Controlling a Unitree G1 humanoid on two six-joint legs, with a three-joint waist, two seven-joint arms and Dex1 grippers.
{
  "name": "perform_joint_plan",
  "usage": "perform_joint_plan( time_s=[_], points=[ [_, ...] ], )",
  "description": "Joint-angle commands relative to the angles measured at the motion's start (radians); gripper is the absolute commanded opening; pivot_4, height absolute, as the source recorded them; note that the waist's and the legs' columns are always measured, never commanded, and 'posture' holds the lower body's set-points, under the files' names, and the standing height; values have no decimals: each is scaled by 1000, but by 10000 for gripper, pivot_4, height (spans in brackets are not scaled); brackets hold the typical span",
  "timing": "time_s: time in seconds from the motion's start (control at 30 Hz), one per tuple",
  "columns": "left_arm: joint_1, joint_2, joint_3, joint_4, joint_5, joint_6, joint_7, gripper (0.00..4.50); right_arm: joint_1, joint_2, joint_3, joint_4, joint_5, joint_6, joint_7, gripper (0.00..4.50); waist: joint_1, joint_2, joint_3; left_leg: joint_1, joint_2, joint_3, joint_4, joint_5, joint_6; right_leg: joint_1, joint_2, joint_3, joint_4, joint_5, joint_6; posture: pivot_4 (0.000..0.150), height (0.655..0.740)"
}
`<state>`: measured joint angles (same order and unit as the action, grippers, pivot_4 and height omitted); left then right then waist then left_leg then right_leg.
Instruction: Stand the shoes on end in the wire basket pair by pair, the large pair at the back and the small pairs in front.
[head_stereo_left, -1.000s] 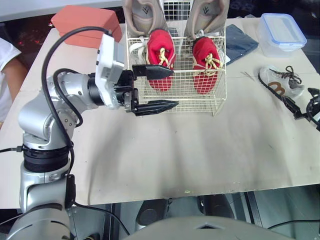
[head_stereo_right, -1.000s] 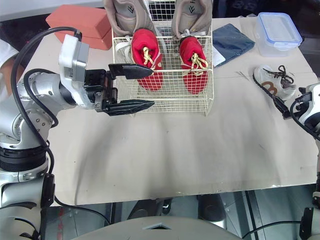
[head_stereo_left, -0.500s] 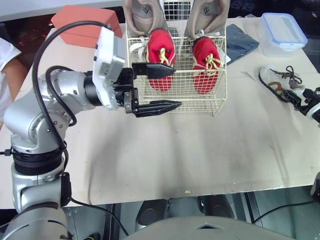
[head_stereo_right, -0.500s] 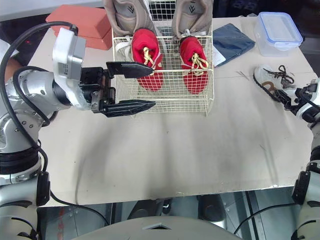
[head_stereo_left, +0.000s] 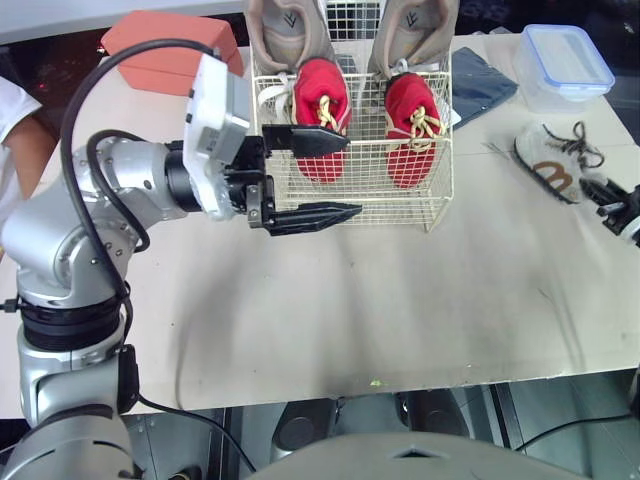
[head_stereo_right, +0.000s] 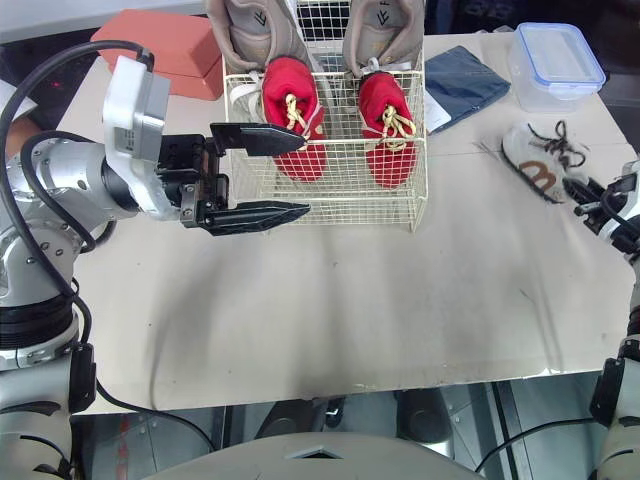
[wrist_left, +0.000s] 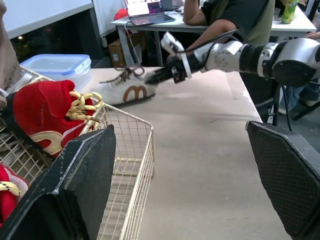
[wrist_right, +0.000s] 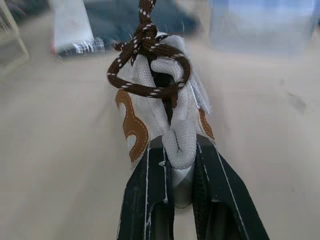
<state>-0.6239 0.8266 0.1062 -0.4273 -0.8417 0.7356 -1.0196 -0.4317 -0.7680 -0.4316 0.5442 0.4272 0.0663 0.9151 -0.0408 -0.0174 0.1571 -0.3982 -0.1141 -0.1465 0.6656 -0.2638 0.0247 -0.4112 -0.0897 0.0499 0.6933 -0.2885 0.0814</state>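
The wire basket (head_stereo_left: 350, 203) holds two large beige shoes (head_stereo_left: 285, 30) at the back and two small red shoes (head_stereo_left: 322, 110) on end in front. A small white shoe (head_stereo_left: 553, 165) with brown laces lies on the table to the right. My right gripper (head_stereo_left: 603, 190) is shut on the white shoe's heel (wrist_right: 175, 142), its fingers (wrist_right: 145, 200) pinching the heel collar. My left gripper (head_stereo_left: 350, 176) hangs open at the basket's front left side, holding nothing. Its wide-apart fingers (wrist_left: 85, 185) frame the table, with the white shoe (wrist_left: 125, 90) and my right gripper (wrist_left: 161, 76) beyond.
A red box (head_stereo_left: 170, 45) sits to the left of the basket. A plastic container with a blue lid (head_stereo_left: 565, 65) and a dark blue cloth (head_stereo_left: 480, 85) lie at the back right. A person's arm (head_stereo_left: 20, 130) shows at the far left.
My right gripper has closed onto the white shoe's heel, and the shoe has shifted slightly. The left arm has barely moved.
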Motion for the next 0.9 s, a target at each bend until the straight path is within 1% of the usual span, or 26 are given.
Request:
perform_joint_plan(
  time_s=[0.03,0.13,0.2,0.23,0.4,0.53,0.6,0.7,0.8,0.9],
  points=[
    [-5,44,34,32,37,-44,-33,45000,48,-18,-49,-373,136,-21,97,182,-4,2,1,0,0,0,0,0,0,0,0,1,0,0,0,1500,7400],
    [-26,59,75,73,16,-55,-61,45000,85,-35,-25,-547,149,-25,119,182,-1,2,1,1,3,0,-1,0,0,0,1,0,0,0,0,1500,7400],
    [-44,75,93,111,13,-66,-93,45000,72,-31,5,-686,201,26,112,182,3,2,1,1,2,0,0,0,0,0,1,-1,0,0,0,1500,7400],
    [-53,82,99,129,12,-72,-114,45000,65,-36,33,-735,195,22,124,182,4,2,1,1,2,0,0,0,0,0,1,-1,0,0,0,1500,7400],
    [-119,66,108,191,-27,-85,-192,45000,0,-40,188,-834,91,-111,222,182,5,1,1,0,2,-1,0,0,0,0,0,-2,-1,0,0,1500,7400],
    [-158,56,53,220,13,-108,-236,45000,-104,-20,317,-825,-22,-272,287,182,4,1,1,0,1,-1,1,0,0,0,0,-2,-1,0,0,1500,7400],
    [-164,51,5,226,61,-123,-243,45000,-157,-16,371,-789,-85,-367,318,182,3,1,1,0,1,-2,1,0,0,0,0,-3,-1,0,0,1500,7400],
    [-169,30,-56,231,112,-125,-228,45000,-230,-4,440,-734,-164,-511,350,182,3,1,2,0,1,-1,1,0,0,0,1,-3,-1,0,0,1500,7400],
    [-181,-5,-114,236,138,-72,-185,45000,-283,12,489,-679,-234,-662,348,182,3,-1,3,0,1,-2,1,0,0,0,2,-3,-1,0,0,1500,7400],
    [-185,-29,-161,236,164,-41,-165,45000,-311,25,518,-644,-261,-763,335,182,2,-1,3,-1,1,-2,1,0,0,0,2,-3,-1,0,0,1500,7400]
  ],
)
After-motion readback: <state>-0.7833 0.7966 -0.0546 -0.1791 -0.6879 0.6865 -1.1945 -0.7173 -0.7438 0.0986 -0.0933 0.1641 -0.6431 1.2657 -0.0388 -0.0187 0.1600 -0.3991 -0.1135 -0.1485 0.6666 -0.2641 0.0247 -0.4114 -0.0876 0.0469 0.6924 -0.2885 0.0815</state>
